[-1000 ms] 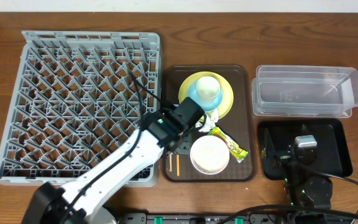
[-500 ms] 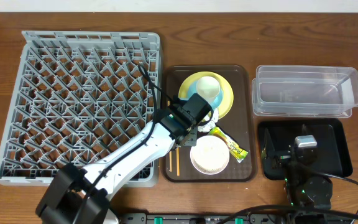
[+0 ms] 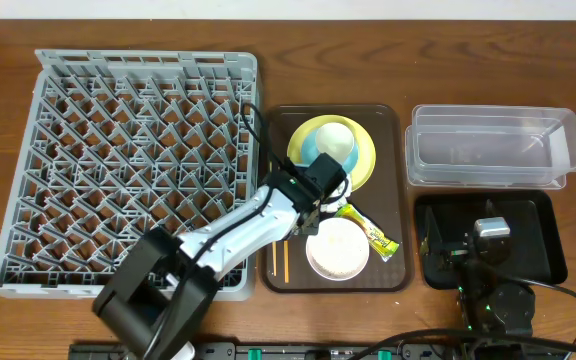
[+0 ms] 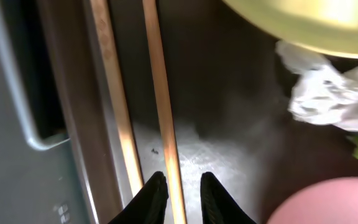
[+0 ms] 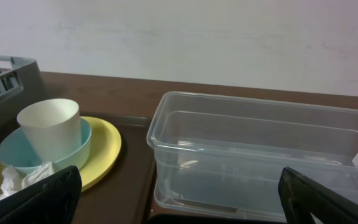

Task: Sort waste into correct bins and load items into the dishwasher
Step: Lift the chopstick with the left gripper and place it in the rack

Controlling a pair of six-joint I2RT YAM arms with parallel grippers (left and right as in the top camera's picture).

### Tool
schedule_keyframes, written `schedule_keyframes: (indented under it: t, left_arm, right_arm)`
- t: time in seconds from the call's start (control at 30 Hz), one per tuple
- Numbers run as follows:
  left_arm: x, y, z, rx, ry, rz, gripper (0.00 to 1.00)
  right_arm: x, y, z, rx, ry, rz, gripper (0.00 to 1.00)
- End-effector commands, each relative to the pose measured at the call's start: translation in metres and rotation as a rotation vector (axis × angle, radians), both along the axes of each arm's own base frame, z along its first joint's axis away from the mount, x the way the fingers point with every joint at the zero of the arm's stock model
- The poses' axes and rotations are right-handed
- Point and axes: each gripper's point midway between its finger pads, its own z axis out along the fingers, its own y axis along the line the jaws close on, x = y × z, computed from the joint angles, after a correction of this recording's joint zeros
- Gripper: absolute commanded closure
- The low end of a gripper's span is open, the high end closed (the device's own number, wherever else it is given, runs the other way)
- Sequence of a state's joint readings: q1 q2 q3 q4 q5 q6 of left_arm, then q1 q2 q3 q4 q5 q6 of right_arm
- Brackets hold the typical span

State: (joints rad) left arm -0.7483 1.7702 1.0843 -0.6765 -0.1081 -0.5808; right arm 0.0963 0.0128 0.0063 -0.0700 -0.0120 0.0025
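Left gripper (image 4: 180, 199), jaws narrowed about one thin wooden chopstick (image 4: 160, 106) on the brown serving tray (image 4: 229, 106), grip apparently incomplete: a pinch near the end may let it pivot, slip, or drag the neighbouring chopstick (image 4: 115, 106).

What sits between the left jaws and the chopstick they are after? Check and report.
Nothing visible. The left gripper straddles one chopstick lying on the brown tray, with a jaw on each side of it. The other chopstick lies close alongside, just outside the jaws, so it may get nudged.
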Motion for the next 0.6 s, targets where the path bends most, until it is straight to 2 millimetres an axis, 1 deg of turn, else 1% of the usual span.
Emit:
schedule_keyframes:
  t: [0.0, 0.07, 0.27, 0.57]
  left_arm:
    - [-0.003, 0.008, -0.014, 0.045, 0.015, 0.018, 0.79]
    - [-0.002, 0.011, -0.017, 0.067, 0.013, 0.030, 0.78]
    - [-0.002, 0.012, -0.023, 0.076, 0.021, 0.037, 0.78]
    - [-0.009, 0.018, -0.037, 0.066, 0.021, 0.100, 0.78]
  right_arm:
    - [0.000, 0.003, -0.001, -0.003, 0.003, 0.016, 0.01]
    - [0.000, 0.003, -0.001, -0.003, 0.003, 0.016, 0.01]
    - [0.000, 0.003, -0.001, -0.003, 0.003, 0.016, 0.01]
    - [0.000, 0.003, -0.001, -0.003, 0.003, 0.016, 0.01]
